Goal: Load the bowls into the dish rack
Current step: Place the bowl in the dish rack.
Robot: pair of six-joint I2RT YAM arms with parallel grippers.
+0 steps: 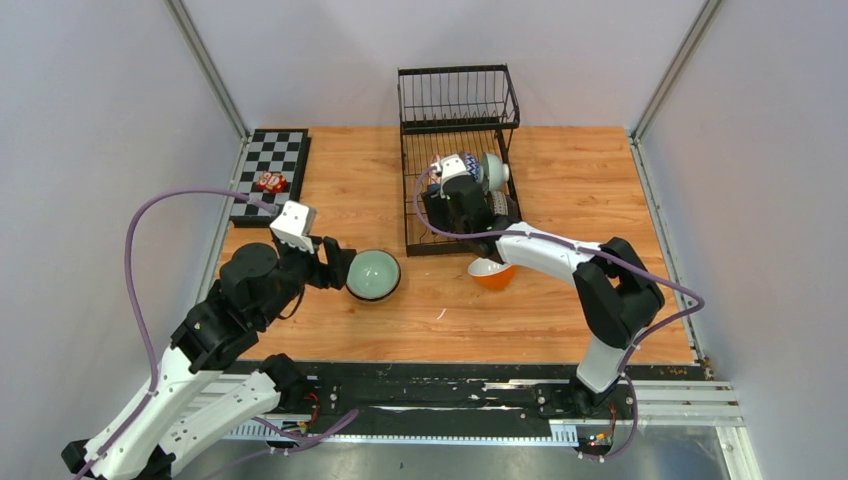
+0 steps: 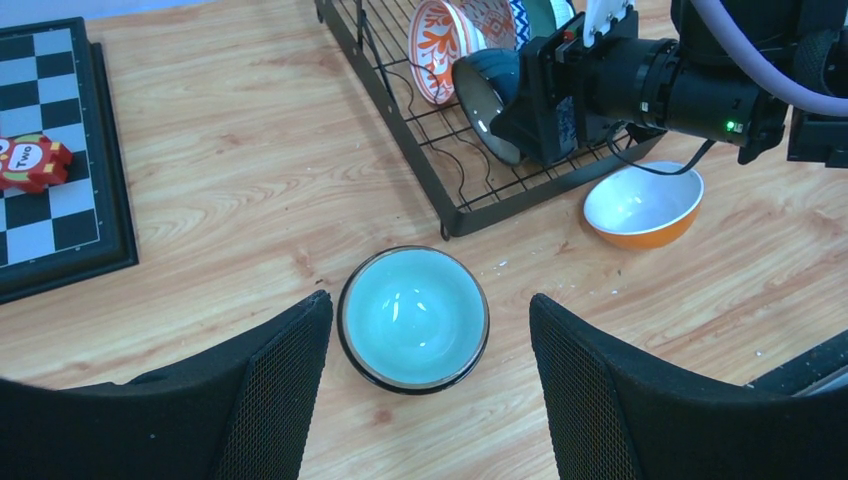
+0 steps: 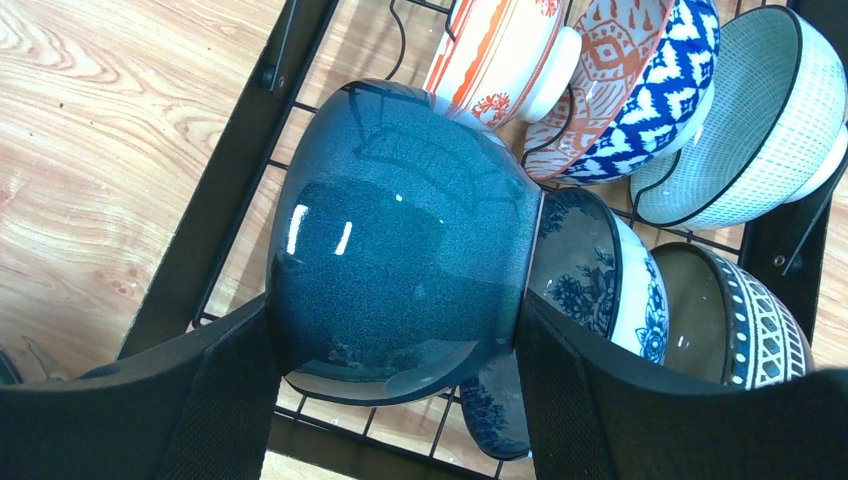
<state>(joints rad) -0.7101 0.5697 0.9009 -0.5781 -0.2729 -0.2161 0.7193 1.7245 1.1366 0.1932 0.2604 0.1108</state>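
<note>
The left gripper point(image 2: 430, 375) is hanging spread over the green bowl point(image 2: 414, 318), which is sitting upright on the table between its fingers, nearer this arm. The right gripper point(image 3: 395, 400) is pinching a dark bowl point(image 3: 400, 235) in the rack point(image 1: 455, 140).

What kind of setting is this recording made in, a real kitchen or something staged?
Most likely a staged test cell, not a kitchen: plain grey walls close in a wooden table, two arms are bolted to its near edge, and a checkerboard lies beside the dish rack.

Two bowls point(image 1: 373, 274) lie before the dish rack point(image 1: 458, 130), others inside
</note>
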